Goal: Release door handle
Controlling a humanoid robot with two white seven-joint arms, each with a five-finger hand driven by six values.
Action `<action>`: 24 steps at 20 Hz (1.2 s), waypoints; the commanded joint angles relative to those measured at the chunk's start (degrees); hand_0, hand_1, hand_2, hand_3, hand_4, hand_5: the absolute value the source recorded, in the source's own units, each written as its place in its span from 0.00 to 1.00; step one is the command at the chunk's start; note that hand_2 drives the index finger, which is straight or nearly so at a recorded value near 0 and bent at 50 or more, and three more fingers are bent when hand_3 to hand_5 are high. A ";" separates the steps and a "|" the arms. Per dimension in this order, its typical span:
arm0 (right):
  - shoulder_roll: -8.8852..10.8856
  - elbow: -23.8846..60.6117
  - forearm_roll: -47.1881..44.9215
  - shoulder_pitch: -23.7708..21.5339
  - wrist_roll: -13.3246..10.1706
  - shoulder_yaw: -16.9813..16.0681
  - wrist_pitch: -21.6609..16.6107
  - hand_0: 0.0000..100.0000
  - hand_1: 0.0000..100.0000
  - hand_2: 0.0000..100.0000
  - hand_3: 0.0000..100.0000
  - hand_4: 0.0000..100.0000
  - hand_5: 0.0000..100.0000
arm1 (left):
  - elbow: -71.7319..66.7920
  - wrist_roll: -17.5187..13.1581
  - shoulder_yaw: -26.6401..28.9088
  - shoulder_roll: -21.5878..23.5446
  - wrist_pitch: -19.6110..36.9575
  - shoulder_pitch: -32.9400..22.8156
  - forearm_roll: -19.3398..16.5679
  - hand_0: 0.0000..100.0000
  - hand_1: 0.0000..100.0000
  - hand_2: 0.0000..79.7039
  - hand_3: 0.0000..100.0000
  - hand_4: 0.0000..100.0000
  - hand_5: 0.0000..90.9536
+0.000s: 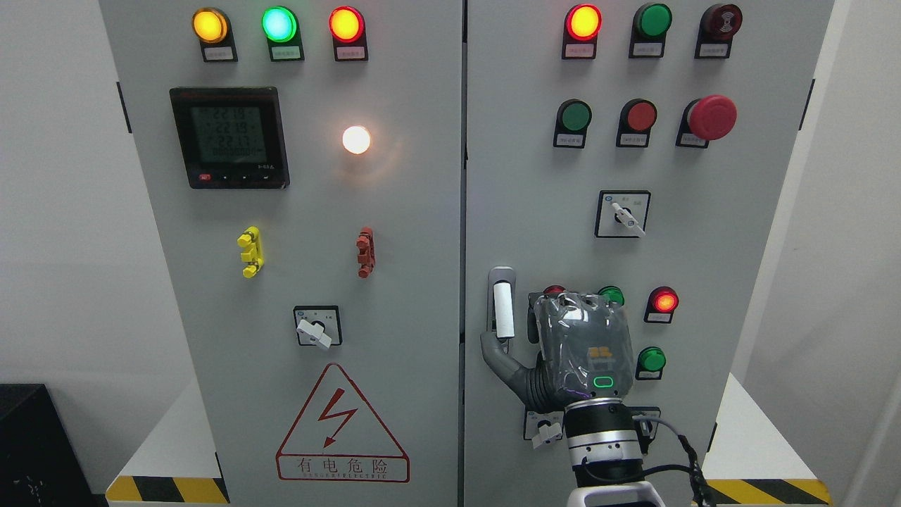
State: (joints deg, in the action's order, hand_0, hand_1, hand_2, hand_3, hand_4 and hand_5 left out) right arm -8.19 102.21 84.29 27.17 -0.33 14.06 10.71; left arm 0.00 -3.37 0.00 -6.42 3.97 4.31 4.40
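The door handle [502, 308], a white lever in a grey plate, stands upright at the left edge of the right cabinet door [739, 232]. My right hand [581, 346] is just right of it with its back toward the camera, wrapped in clear plastic. Its grey thumb [497, 356] stretches left and ends at the lower tip of the handle. The white lever shows in full, with nothing wrapped around it. The hand hides part of the buttons behind it. My left arm is out of the picture.
The right door carries lamps, push buttons, a red mushroom stop button [712, 117] and a rotary switch [624, 214]. The left door [415, 296] has a meter [229, 136], a lit lamp [356, 139], a rotary switch [316, 327] and a warning triangle [342, 429]. A cable [679, 440] hangs off my wrist.
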 commanded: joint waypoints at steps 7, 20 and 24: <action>0.01 0.54 0.00 -0.37 -0.10 -0.43 0.10 0.31 0.43 0.82 1.00 0.99 0.92 | 1.14 0.03 -1.23 0.00 -0.01 0.00 0.00 0.00 0.00 0.03 0.09 0.01 0.00; 0.02 1.68 0.18 -1.16 -0.10 -1.31 0.01 0.34 0.48 0.83 1.00 0.99 0.92 | 1.14 0.03 -1.23 0.00 -0.01 0.00 0.00 0.00 0.00 0.03 0.09 0.01 0.00; 0.02 2.11 0.35 -1.16 -0.10 -1.40 0.80 0.34 0.49 0.83 1.00 0.99 0.92 | 1.14 0.03 -1.23 0.00 -0.01 0.00 0.00 0.00 0.00 0.03 0.09 0.01 0.00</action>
State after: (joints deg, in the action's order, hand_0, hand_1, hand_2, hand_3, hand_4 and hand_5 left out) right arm -8.19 103.46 84.51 26.14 -0.50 13.14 10.88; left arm 0.00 -3.37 0.00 -6.42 3.97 4.31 4.39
